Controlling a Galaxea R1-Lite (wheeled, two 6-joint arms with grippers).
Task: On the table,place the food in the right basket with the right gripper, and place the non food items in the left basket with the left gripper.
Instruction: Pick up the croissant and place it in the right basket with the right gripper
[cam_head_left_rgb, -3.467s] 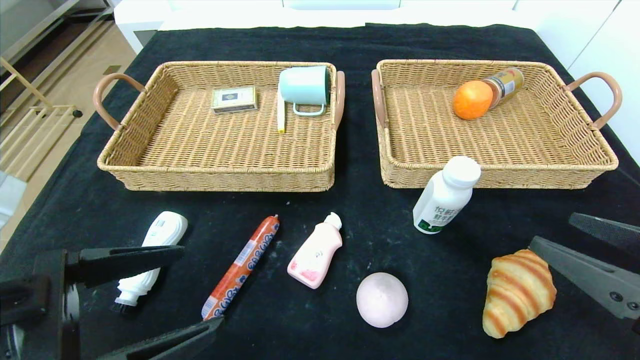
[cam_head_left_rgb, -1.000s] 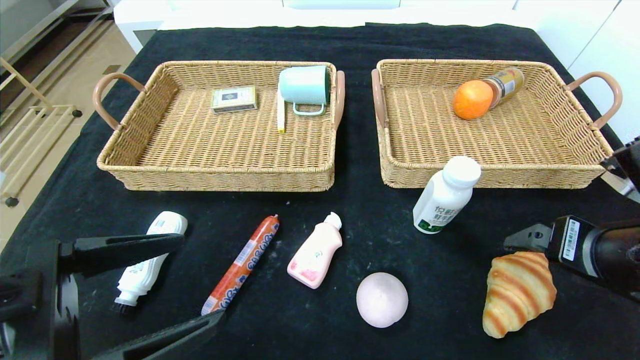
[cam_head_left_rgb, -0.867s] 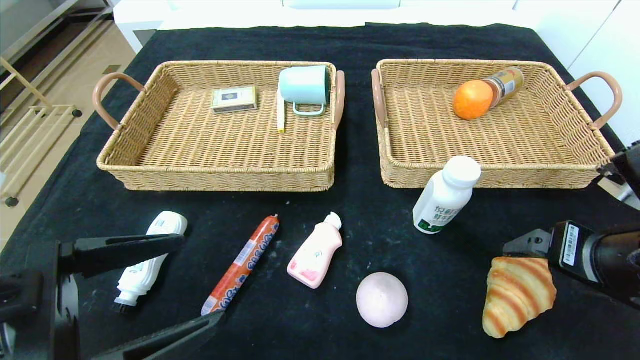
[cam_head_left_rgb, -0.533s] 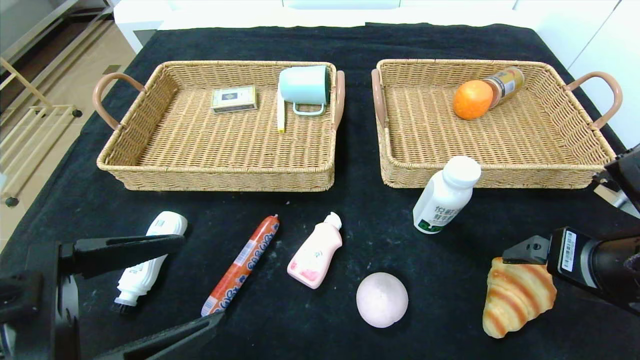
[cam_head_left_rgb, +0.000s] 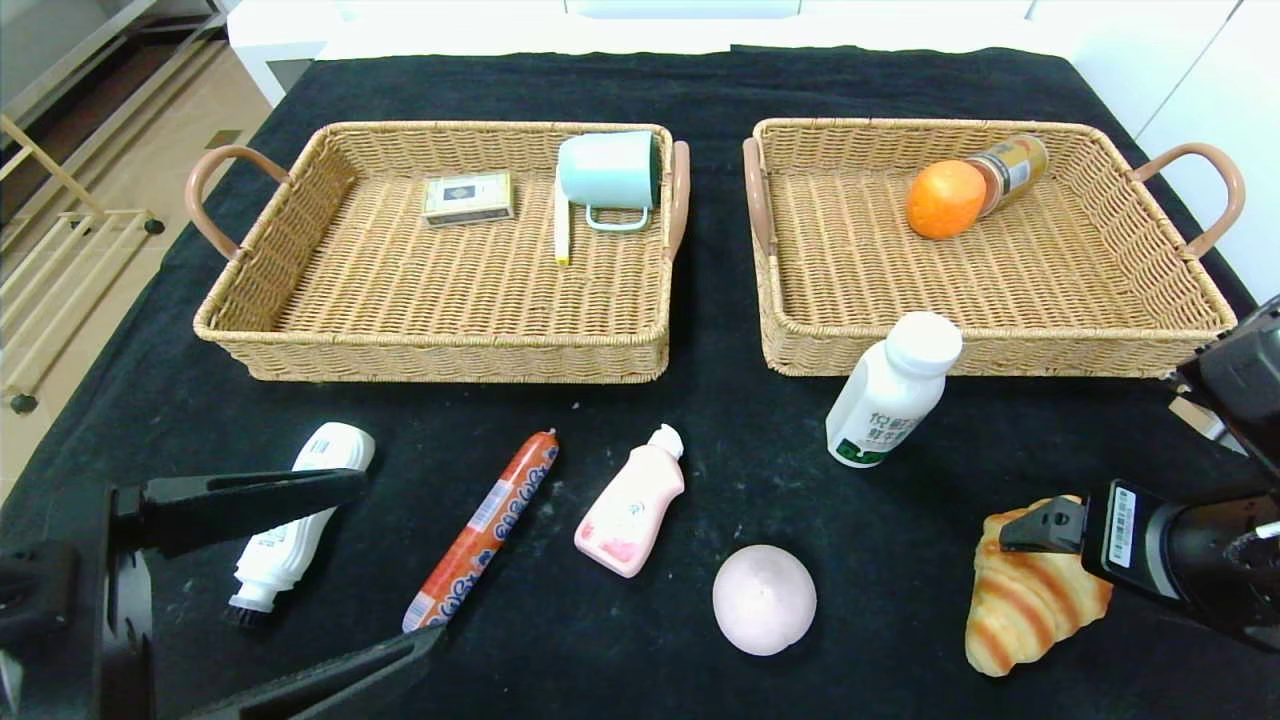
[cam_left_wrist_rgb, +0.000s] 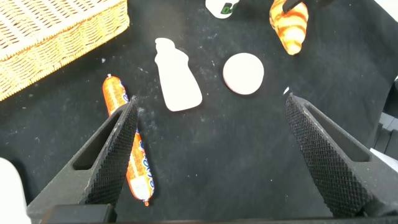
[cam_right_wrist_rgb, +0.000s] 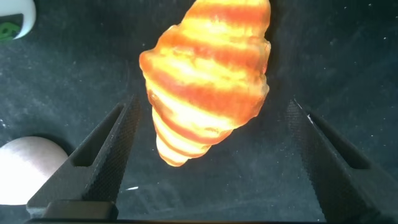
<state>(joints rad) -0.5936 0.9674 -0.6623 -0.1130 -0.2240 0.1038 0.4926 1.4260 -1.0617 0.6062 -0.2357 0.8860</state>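
Looking straight down from the right wrist, the right gripper (cam_right_wrist_rgb: 208, 158) has its fingers spread wide to either side of the croissant (cam_right_wrist_rgb: 208, 74), which lies on the cloth between them; whether either finger touches the pastry is hard to say. From the head view the same gripper (cam_head_left_rgb: 1040, 530) shows only as a dark finger over the croissant's (cam_head_left_rgb: 1030, 600) upper end, so that spread is hidden there.

From the left wrist, the left gripper (cam_left_wrist_rgb: 208, 155) is likewise wide open and grasps nothing, hanging above bare cloth with the sausage (cam_left_wrist_rgb: 127, 149), pink bottle (cam_left_wrist_rgb: 177, 74) and pale round bun (cam_left_wrist_rgb: 244, 73) beyond it. The head view shows the white brush-tipped bottle (cam_head_left_rgb: 295, 520) beside the left fingers, and the upright milk bottle (cam_head_left_rgb: 890, 390) in front of the right basket (cam_head_left_rgb: 1000, 345).

That basket holds an orange (cam_head_left_rgb: 944, 199) and a small jar (cam_head_left_rgb: 1012, 168). In the left basket (cam_head_left_rgb: 440, 355) are a box (cam_head_left_rgb: 468, 198), a mint mug (cam_head_left_rgb: 610, 175) on its side and a thin white stick (cam_head_left_rgb: 561, 230).

Everything rests on a table (cam_head_left_rgb: 700, 85) draped in black cloth, with white cabinets (cam_head_left_rgb: 1190, 90) behind and wooden flooring (cam_head_left_rgb: 130, 150) at the left.
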